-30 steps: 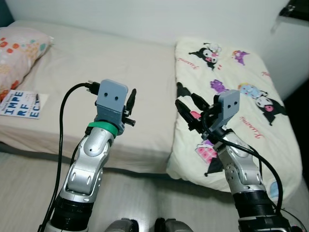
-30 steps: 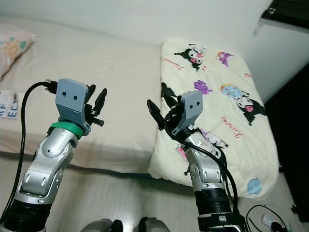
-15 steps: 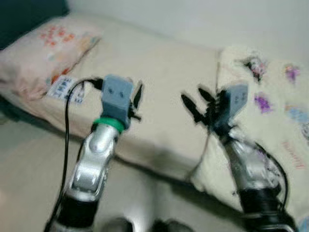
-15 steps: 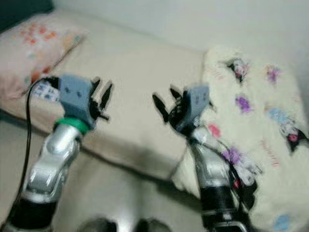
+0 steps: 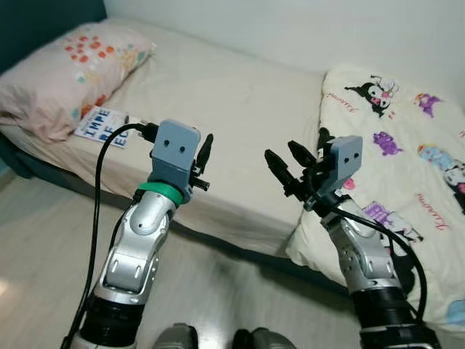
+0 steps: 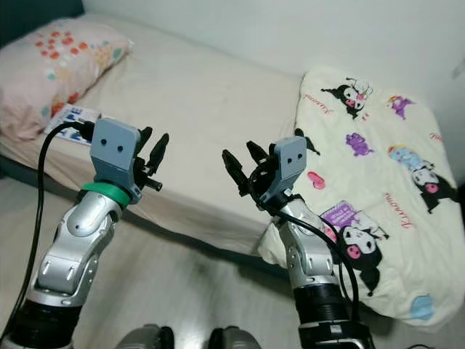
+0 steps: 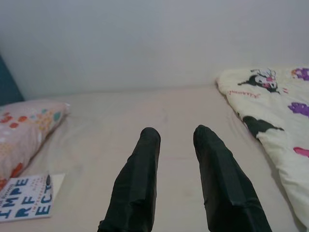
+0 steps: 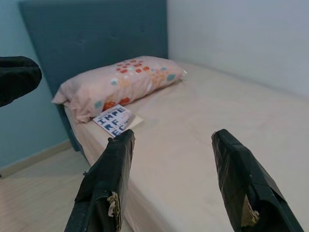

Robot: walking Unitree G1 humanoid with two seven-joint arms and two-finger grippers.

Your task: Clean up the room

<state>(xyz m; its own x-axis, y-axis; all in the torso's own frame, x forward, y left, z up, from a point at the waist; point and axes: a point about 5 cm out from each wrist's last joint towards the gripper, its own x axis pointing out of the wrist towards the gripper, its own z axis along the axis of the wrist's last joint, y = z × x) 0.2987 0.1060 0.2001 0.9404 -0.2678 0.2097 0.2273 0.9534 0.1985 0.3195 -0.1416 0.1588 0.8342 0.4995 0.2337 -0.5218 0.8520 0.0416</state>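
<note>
- The whole picture has shifted since one second ago: the camera has turned toward the head of the bed (image 5: 240,109), so the things themselves did not move. The blur of half a second ago is gone, but I judge that the robot has not finished its turn.
- At far left, the pillow (image 5: 73,73) with coloured spots is now fully in view, against the dark blue headboard (image 8: 96,38).
- Just beside the pillow, near the edge of the mattress, lies a book (image 5: 102,125) with blue letters on a white cover. It was at the picture's border before; now it is well inside the picture. It is probably the thing to tidy up.
- The left gripper (image 5: 203,156) is raised in front of the bed, empty, its two fingers (image 7: 140,183) a little apart. It is well apart from the book.
- The right gripper (image 5: 287,163) is raised in the same way, empty, its fingers spread wide.
- At right, the cartoon-printed blanket (image 5: 392,145) lies spread flat at the foot of the bed and hangs over the edge.
- No cleaning step is done yet; the book is now easier to approach.
</note>
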